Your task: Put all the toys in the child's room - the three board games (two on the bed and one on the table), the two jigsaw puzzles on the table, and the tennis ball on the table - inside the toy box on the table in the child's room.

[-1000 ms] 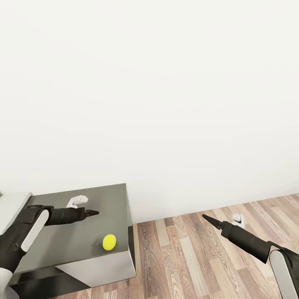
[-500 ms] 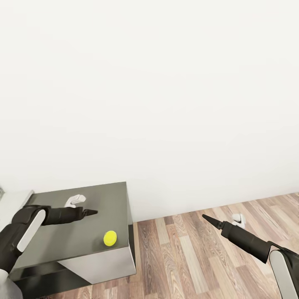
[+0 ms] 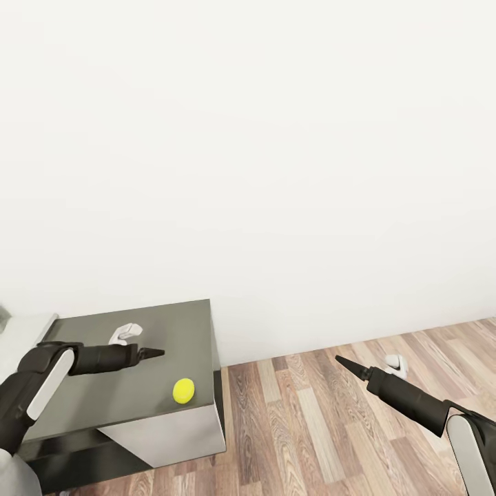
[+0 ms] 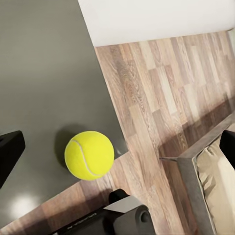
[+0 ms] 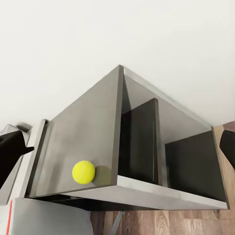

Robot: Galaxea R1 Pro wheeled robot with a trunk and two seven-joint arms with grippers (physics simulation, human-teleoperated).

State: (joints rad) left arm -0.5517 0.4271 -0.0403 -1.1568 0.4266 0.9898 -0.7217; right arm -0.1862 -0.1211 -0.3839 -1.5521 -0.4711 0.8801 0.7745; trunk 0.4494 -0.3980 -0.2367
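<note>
Tennis ball (image 3: 183,390): yellow, resting on the dark grey top of the table (image 3: 172,331), close to the table's front edge and near its right corner as the head view shows it. The left wrist view (image 4: 89,155) shows it sitting just inside that edge with its shadow beside it; the right wrist view (image 5: 83,172) shows it near the lip of the top, above the open shelf compartments.

Left gripper (image 3: 153,353): held out over the table top, above and to the left of the ball and apart from it. The fingers come together to a dark point in the head view, and nothing sits between them. In the left wrist view the two fingertips (image 4: 10,152) appear at opposite edges of the picture with the ball in the gap, untouched, so whether the pincer is parted or closed I cannot tell.

Right gripper (image 3: 343,362): out over the wooden floor (image 3: 303,413), well clear of the table. It tapers to a narrow dark tip in the head view, but its fingers stand wide apart and it holds nothing.

Table: a grey block against the white wall (image 3: 275,172), its side open to dark shelf compartments split by a level shelf (image 5: 142,142).

White object (image 3: 125,333): a small pale part fixed to the left arm's wrist; too small to name.

Second white object (image 3: 394,363): a similar small part fixed to the right arm's wrist.
</note>
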